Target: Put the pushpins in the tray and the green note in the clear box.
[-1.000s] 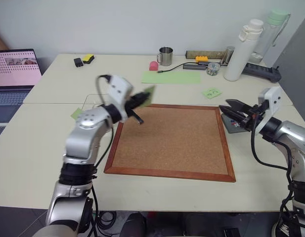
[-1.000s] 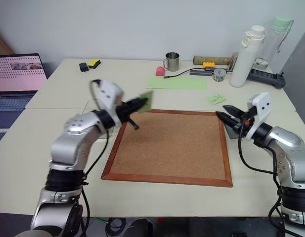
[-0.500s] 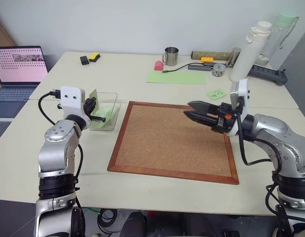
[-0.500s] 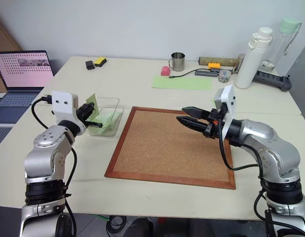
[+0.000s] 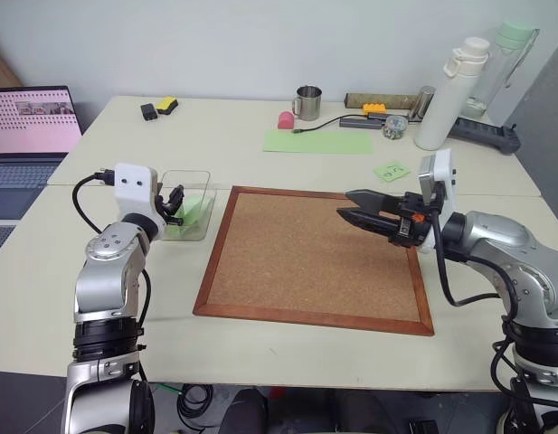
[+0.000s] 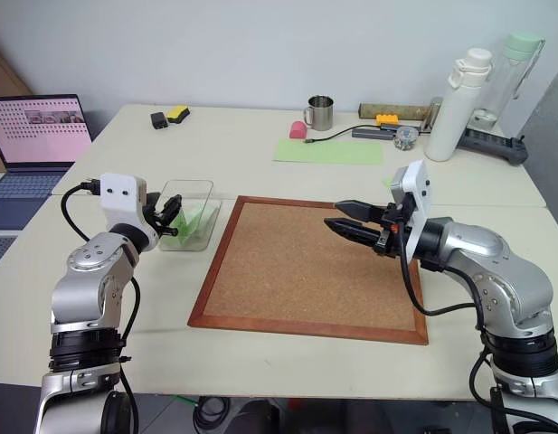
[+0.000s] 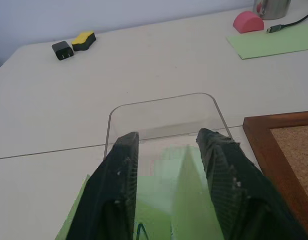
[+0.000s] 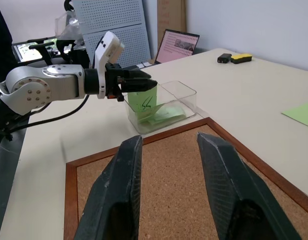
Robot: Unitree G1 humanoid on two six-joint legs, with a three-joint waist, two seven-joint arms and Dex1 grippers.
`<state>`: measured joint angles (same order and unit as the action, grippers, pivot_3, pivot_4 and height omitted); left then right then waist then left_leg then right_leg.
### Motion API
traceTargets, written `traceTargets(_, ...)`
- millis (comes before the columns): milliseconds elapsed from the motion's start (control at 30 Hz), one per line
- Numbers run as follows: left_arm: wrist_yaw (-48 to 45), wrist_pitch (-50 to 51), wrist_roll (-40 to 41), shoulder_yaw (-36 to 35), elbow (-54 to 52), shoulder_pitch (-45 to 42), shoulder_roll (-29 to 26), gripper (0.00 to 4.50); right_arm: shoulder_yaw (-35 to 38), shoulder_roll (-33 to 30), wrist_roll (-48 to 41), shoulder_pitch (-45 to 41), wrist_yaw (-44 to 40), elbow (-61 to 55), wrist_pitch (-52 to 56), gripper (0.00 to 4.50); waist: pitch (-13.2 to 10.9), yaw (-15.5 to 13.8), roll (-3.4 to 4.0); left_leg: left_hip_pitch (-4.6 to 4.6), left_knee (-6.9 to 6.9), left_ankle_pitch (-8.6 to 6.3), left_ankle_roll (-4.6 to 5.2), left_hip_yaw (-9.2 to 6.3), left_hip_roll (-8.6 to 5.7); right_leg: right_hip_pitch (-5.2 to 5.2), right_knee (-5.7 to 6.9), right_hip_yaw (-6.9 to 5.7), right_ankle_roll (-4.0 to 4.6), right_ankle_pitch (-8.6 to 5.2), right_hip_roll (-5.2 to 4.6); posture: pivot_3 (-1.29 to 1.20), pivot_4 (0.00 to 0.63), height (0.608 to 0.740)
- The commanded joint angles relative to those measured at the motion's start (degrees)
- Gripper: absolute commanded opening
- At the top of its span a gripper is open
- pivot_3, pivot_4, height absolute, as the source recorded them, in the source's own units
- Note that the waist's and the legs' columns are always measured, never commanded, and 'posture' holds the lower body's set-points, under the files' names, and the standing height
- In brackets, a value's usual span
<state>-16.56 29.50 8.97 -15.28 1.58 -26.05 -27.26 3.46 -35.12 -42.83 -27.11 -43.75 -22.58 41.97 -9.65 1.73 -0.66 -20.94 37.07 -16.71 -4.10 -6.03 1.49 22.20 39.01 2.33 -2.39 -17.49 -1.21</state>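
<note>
- The green note point(image 7: 186, 195) runs off the edge of the left wrist view, and the left gripper's fingers point(image 7: 119, 190) cover its sides; its scribble shows only as a small dark trace at that edge.
- Through the wall of the clear box point(image 8: 178, 97), it cannot be told whether the green note touches the box floor.
- Whether the left gripper point(image 5: 177, 202) touches the note cannot be told.
- The laptop point(image 5: 30, 122) is cut off by the edge of the head views; its screen content is too small to read.
- The small items beside the white bottle point(image 5: 439, 93) are too small to identify.
- The marking on the small green slip point(image 5: 390, 170) near the corkboard point(image 5: 315, 258) is too small to read.
</note>
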Motion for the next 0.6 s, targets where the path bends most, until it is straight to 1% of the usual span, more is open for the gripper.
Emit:
traceTargets(33, -7.01, -0.13, 5.12, 0.67, -7.11, -1.53, -2.08, 2.91, 2.63, -1.02, 0.09, 0.97, 0.28, -1.6, -1.29, 1.79, 0.0, -0.02, -0.01, 0.0, 0.0, 0.0, -0.01, 0.0, 0.0, 0.0, 0.0, 0.0, 0.0, 0.0, 0.0, 0.0, 0.15, 0.74)
traceTargets(67, -10.94, 0.75, 7.28, 1.55, -8.92, -1.7, -3.16, 3.07, 2.88, -1.37, 0.6, 1.54, 0.3, -1.38, -1.62, 1.79, -0.01, -0.01, -0.02, -0.01, 0.0, 0.0, -0.01, 0.01, 0.0, 0.0, -0.01, 0.0, 0.0, 0.0, 0.0, 0.0, 0.15, 0.74)
traceTargets(133, -17.9, 3.15, 10.6, 3.8, -11.93, -1.33, -6.14, 3.07, 2.12, -3.12, 3.52, 3.46, -0.79, -1.16, -3.52, 1.79, -0.02, -0.04, -0.02, -0.02, 0.0, 0.04, -0.07, 0.02, 0.0, 0.0, -0.01, 0.0, 0.0, 0.0, 0.0, 0.0, 0.15, 0.74)
traceTargets(200, -24.37, 7.06, 16.21, 5.05, -15.46, -0.06, -8.38, 3.07, 0.98, -4.67, 6.08, 6.1, -2.29, -1.2, -5.56, 1.79, -0.02, -0.06, -0.02, -0.02, -0.02, 0.05, -0.09, 0.03, -0.01, -0.01, -0.04, 0.0, 0.0, 0.0, 0.0, 0.0, 0.15, 0.74)
traceTargets(267, -28.95, 9.42, 18.31, 7.41, -18.37, 2.13, -11.07, 3.07, 0.44, -6.03, 7.56, 9.22, -3.64, -1.47, -6.93, 1.79, -0.01, 0.07, -0.02, -0.01, -0.02, 0.04, -0.07, 0.07, -0.01, -0.01, -0.04, 0.03, 0.0, 0.0, 0.0, 0.0, 0.15, 0.74)
traceTargets(367, -32.67, 10.28, 18.75, 10.63, -20.21, 4.96, -13.85, 3.07, 0.8, -7.25, 8.66, 12.85, -4.57, -1.9, -7.93, 1.79, -0.03, 0.19, 0.0, 0.04, -0.04, -0.02, 0.04, 0.08, 0.02, -0.01, 0.0, 0.06, 0.0, -0.01, 0.03, 0.0, 0.15, 0.74)
traceTargets(467, -36.07, 8.49, 16.58, 15.1, -20.75, 7.38, -16.65, 3.07, 1.92, -7.49, 8.54, 15.69, -4.22, -2.86, -8.03, 1.79, -0.04, 0.42, 0.01, 0.08, -0.04, -0.04, 0.07, 0.1, 0.05, -0.01, 0.03, 0.1, 0.0, 0.0, 0.09, 0.0, 0.15, 0.74)
traceTargets(600, -37.48, 4.05, 14.09, 17.27, -18.53, 7.23, -16.98, 3.07, 2.97, -7.41, 8.14, 18.11, -3.4, -4.35, -7.88, 1.79, -0.05, 0.2, 0.0, 0.06, -0.03, -0.04, 0.08, 0.08, 0.05, -0.01, 0.01, 0.08, 0.0, 0.0, 0.09, 0.0, 0.15, 0.74)
